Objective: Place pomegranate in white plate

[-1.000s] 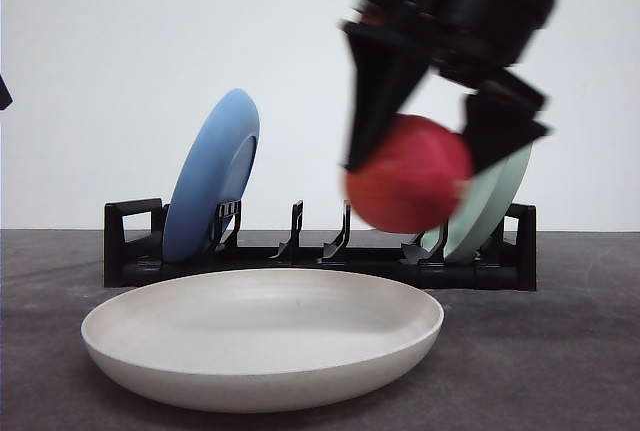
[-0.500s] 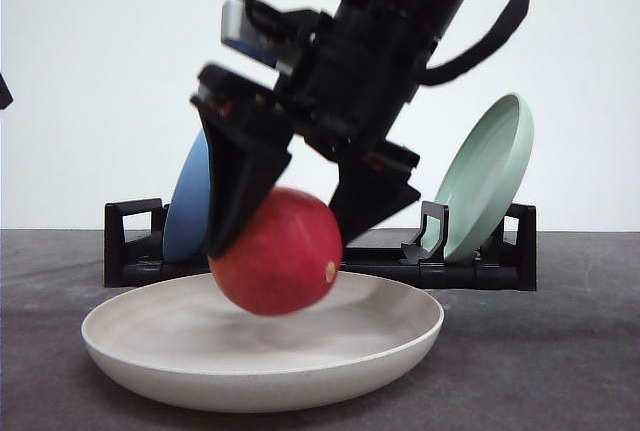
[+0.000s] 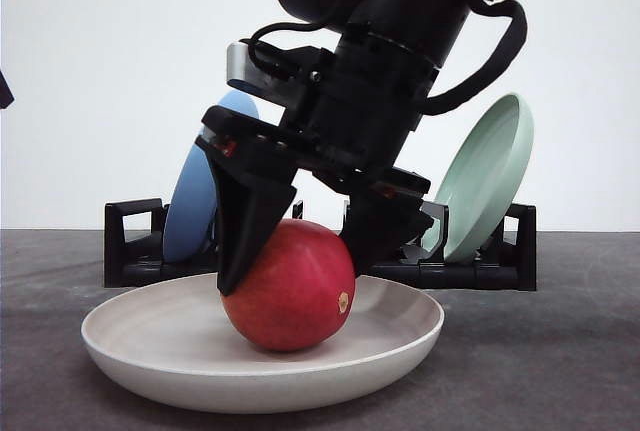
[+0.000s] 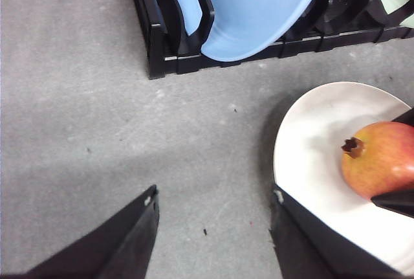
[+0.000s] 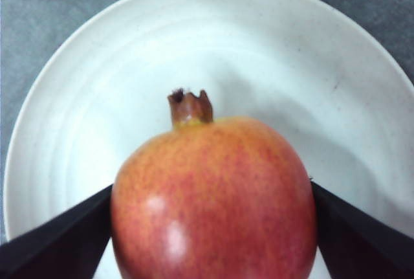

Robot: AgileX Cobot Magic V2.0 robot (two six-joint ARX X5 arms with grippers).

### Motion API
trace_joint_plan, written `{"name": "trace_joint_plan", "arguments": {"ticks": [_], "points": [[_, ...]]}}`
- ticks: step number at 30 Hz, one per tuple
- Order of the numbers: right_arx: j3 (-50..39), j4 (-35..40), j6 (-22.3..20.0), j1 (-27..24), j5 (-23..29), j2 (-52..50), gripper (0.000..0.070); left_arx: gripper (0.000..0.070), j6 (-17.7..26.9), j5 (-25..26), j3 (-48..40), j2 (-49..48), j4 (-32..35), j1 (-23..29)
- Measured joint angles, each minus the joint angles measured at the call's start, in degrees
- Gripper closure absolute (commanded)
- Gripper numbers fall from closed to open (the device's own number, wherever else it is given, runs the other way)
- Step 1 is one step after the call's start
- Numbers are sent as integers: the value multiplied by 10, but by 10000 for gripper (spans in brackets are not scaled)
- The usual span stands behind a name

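Red pomegranate [image 3: 290, 289] on white plate [image 3: 150, 351]

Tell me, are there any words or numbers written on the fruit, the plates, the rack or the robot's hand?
None to read: the pomegranate, white plate, blue plate, green plate, black rack and the right hand holding the fruit carry no words, numbers or signs. The left hand is plain black too.

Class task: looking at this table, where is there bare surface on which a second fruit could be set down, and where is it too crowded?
Free: the grey table in front of the black rack, beside the white plate, under the left gripper.
Crowded: the plate's middle, where the right gripper clamps the pomegranate; and the rack ends holding the blue plate and green plate.
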Motion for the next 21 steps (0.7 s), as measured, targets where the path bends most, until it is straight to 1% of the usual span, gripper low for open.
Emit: {"name": "trace_joint_plan", "arguments": {"ticks": [3,7,9,12,15,19,21], "points": [[0,0,1,0,-2,0,36,390,0,0,0,0,0,0],[0,0,2,0,-5,-1,37,390,0,0,0,0,0,0],[0,0,1,0,-5,-8,44,390,0,0,0,0,0,0],[0,10,-3,0,5,-37,80,390,0,0,0,0,0,0],[-8,65,-14,0,23,-80,87,390,0,0,0,0,0,0],[-65,168,-20,-12,22,-150,87,390,0,0,0,0,0,0],[-100,189,-20,-23,13,-176,87,390,0,0,0,0,0,0]]}}
